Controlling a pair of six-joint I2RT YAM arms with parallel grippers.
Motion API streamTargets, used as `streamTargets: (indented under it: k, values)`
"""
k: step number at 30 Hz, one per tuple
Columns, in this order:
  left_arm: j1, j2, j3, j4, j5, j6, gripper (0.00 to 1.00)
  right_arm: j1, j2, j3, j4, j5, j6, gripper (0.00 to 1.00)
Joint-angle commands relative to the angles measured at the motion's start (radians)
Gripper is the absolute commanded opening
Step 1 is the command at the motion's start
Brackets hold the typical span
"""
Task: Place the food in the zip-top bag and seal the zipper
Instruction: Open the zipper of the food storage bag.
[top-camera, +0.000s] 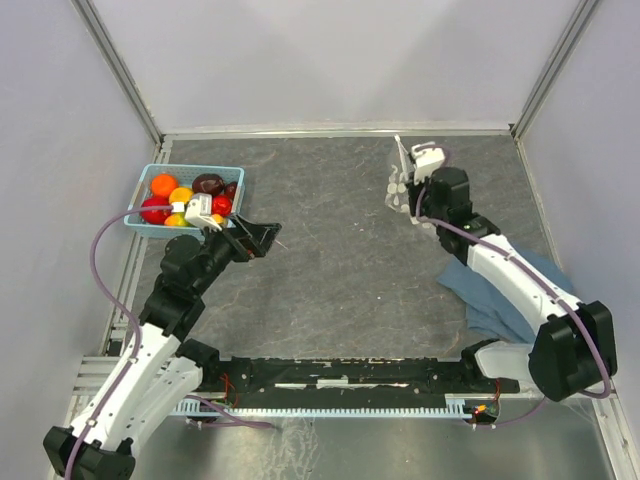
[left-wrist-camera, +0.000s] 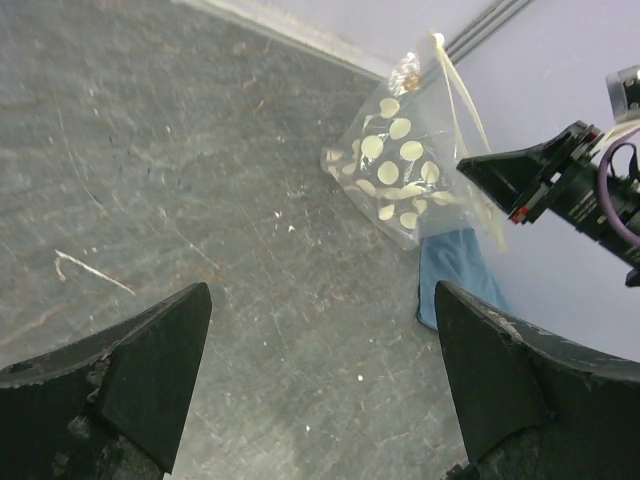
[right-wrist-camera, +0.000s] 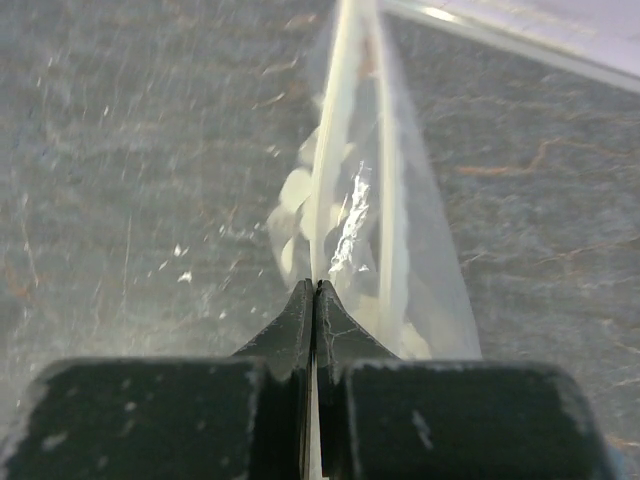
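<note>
The food (top-camera: 185, 197), orange, red, yellow and dark purple toy pieces, lies in the light-blue basket (top-camera: 150, 172) at the far left. My left gripper (top-camera: 262, 238) is open and empty, just right of the basket, above the table. The zip-top bag (top-camera: 402, 182), clear with white spots, hangs lifted at the far right; it also shows in the left wrist view (left-wrist-camera: 395, 165). My right gripper (top-camera: 412, 188) is shut on the bag's zipper (right-wrist-camera: 335, 150), the pale strip running up from the closed fingertips (right-wrist-camera: 300, 305) in the right wrist view.
A blue cloth (top-camera: 500, 290) lies on the table under the right arm, near the right wall; it shows in the left wrist view (left-wrist-camera: 455, 265) too. Walls close the table on the left, back and right.
</note>
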Motion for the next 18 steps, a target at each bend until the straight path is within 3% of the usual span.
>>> streamTargets:
  k: [1, 7, 18]
  values:
    - [0.004, 0.024, -0.048, 0.129, 0.047, -0.147, 0.98, 0.084, -0.002, -0.054, 0.076, 0.034, -0.022, 0.02]
    - [0.003, 0.058, -0.128, 0.225, 0.09, -0.238, 0.95, 0.232, 0.007, -0.112, 0.086, 0.049, 0.032, 0.02]
    - [-0.004, 0.13, -0.214, 0.391, 0.144, -0.354, 0.9, 0.387, 0.02, -0.175, 0.164, 0.019, 0.163, 0.02]
